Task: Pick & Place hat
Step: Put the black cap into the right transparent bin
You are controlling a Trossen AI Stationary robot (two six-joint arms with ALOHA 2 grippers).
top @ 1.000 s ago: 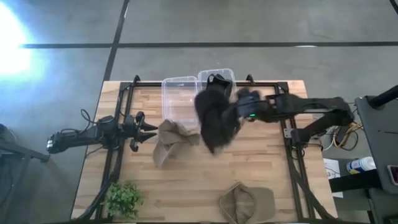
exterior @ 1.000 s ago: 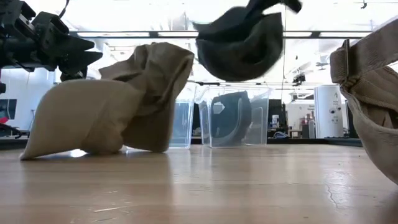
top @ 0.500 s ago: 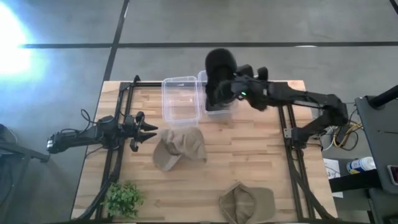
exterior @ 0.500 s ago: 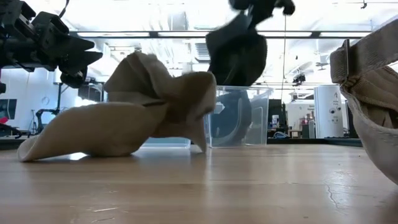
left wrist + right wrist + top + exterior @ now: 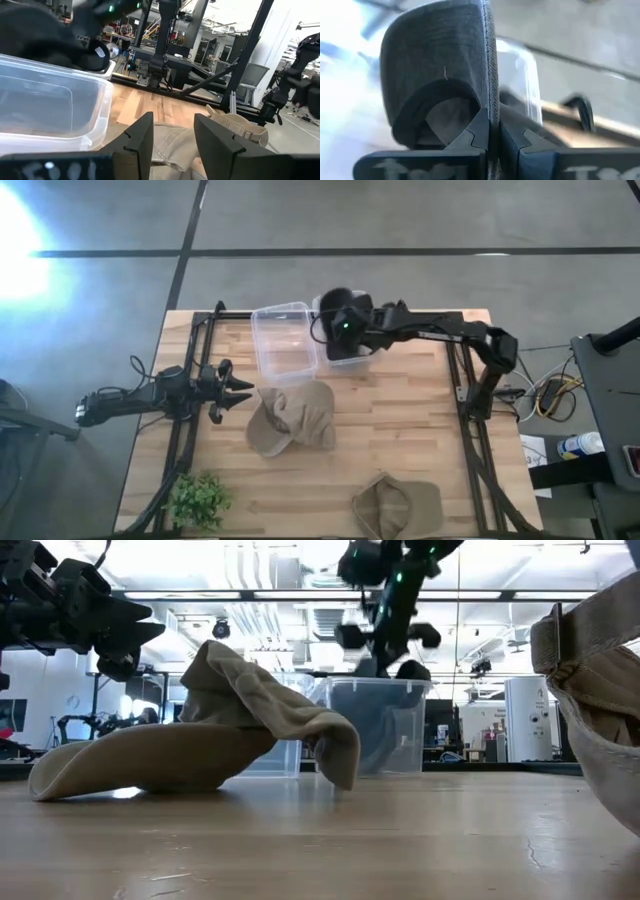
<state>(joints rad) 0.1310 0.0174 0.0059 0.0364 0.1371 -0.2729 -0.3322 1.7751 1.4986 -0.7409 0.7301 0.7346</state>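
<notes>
Overhead arrangement. The right gripper (image 5: 345,328) was placed at upper centre of the high view, over the right-hand clear bin (image 5: 352,358), with the dark hat (image 5: 338,305) at that bin's far end. The clamping was resolved only in the right wrist view, where the two dark fingers (image 5: 472,134) were pressed together on the thin edge of the dark hat (image 5: 440,65), a ribbed, woven fabric with a thick rolled rim and a domed crown.

From the low view, the right gripper (image 5: 385,635) was seen hanging above the bin's rim (image 5: 375,687); the bin's translucent plastic walls appeared dark inside.

The left gripper (image 5: 236,388) was held at left of centre in the high view, beside a crumpled tan hat (image 5: 290,418); its fingers (image 5: 137,137) were seen spread apart in the left wrist view, with nothing between them. The same view showed the second clear bin (image 5: 50,112), smooth-walled with rounded corners.

A second tan hat (image 5: 395,505) lay at the lower edge, and a small green plant (image 5: 197,500) at lower left, on the pale wooden table (image 5: 400,430).
</notes>
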